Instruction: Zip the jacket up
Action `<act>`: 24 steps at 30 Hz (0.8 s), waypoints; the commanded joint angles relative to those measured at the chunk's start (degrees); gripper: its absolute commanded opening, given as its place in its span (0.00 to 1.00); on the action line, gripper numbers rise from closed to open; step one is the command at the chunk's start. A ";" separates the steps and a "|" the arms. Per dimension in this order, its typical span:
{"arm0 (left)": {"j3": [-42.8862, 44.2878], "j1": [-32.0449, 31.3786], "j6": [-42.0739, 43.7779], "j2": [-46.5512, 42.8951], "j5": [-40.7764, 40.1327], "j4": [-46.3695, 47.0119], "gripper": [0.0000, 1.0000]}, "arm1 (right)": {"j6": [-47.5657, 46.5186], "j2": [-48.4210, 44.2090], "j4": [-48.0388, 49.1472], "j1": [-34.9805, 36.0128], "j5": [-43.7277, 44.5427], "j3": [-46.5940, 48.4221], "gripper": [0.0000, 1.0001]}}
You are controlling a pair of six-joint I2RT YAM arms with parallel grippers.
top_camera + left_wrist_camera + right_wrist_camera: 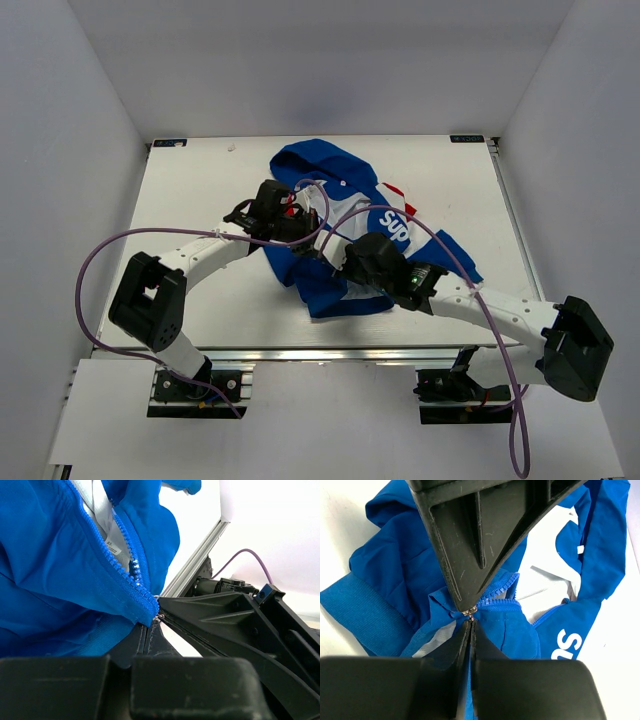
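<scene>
On the table (190,200), left gripper (150,632) clamps the zipper (131,570) foot of the jacket (330,165) as an anchor; right gripper (470,625) pinches the slider (468,612), apparently ready to draw it along.

White arm links (215,250), chunky black joints (150,300), a purple cable (247,550) along each; left gripper (152,626) and right gripper (470,624) are ribbed black plastic.
</scene>
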 commanded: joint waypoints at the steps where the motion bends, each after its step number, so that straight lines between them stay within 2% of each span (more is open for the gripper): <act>1: 2.82 -0.59 0.92 -2.74 2.30 0.11 0.00 | 0.33 1.28 -0.12 -0.13 2.07 2.21 0.07; 3: 2.82 -0.59 0.83 -2.73 2.83 0.20 0.00 | 0.41 1.72 -0.21 -0.13 2.51 2.30 0.15; 9: 3.26 -0.59 0.74 -2.21 3.53 0.11 0.00 | 0.68 2.43 -0.03 -0.13 3.13 2.30 0.16; 11: 3.17 -0.68 0.74 -1.86 3.62 0.11 0.00 | 0.68 2.17 0.14 -0.13 2.87 2.21 0.14; 12: 3.35 -0.68 0.74 -1.86 3.53 0.02 0.00 | 0.68 2.08 0.32 -0.22 2.60 2.21 0.06; 14: 3.26 -0.68 0.83 -1.51 3.45 -0.15 0.00 | 0.59 1.64 0.58 -0.13 2.69 2.21 0.00; 24: 5.98 -3.14 5.83 -1.06 -3.31 -8.40 0.00 | 1.55 1.11 -2.84 -0.13 2.69 4.67 0.00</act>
